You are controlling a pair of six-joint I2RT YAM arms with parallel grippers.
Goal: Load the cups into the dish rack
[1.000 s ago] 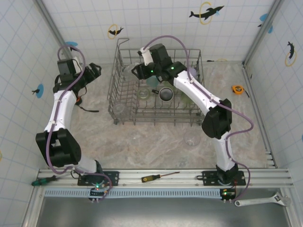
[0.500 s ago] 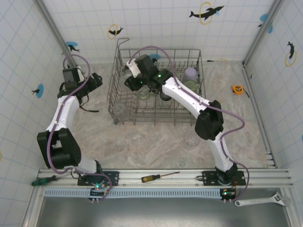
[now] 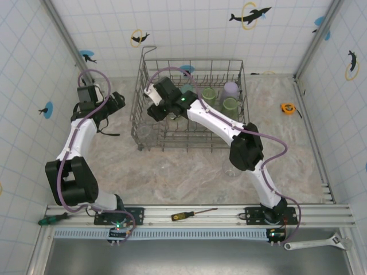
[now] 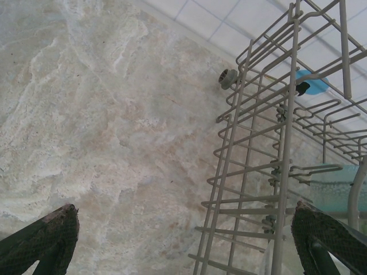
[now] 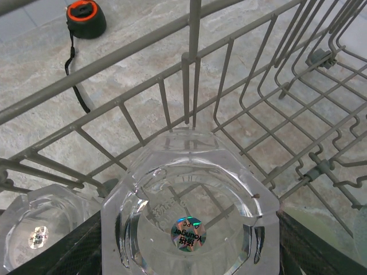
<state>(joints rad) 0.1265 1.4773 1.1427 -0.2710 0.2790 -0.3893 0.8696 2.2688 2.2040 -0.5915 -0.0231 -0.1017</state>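
Legend, wrist and overhead views. My right jaws grip a clear glass (image 5: 189, 217) turned base up, a foil sticker (image 5: 187, 234) on its base and my pads (image 5: 71, 249) against two opposite sides. The glass is inside the rack (image 5: 194, 63), at the left wall; whether it rests on the wires I cannot tell. A second glass (image 5: 34, 235) stands just beside it. Beyond the wall a tape measure (image 5: 86, 17) lies on the worktop (image 5: 132, 34). My left jaws stand wide apart and empty over the worktop, just left of the rack, with a teal cup (image 4: 338, 189) showing through the wires. From above, two green cups (image 3: 208, 95) and a lavender cup (image 3: 230, 88) occupy the far right part, and a third glass (image 3: 232, 168) waits on the worktop in front.
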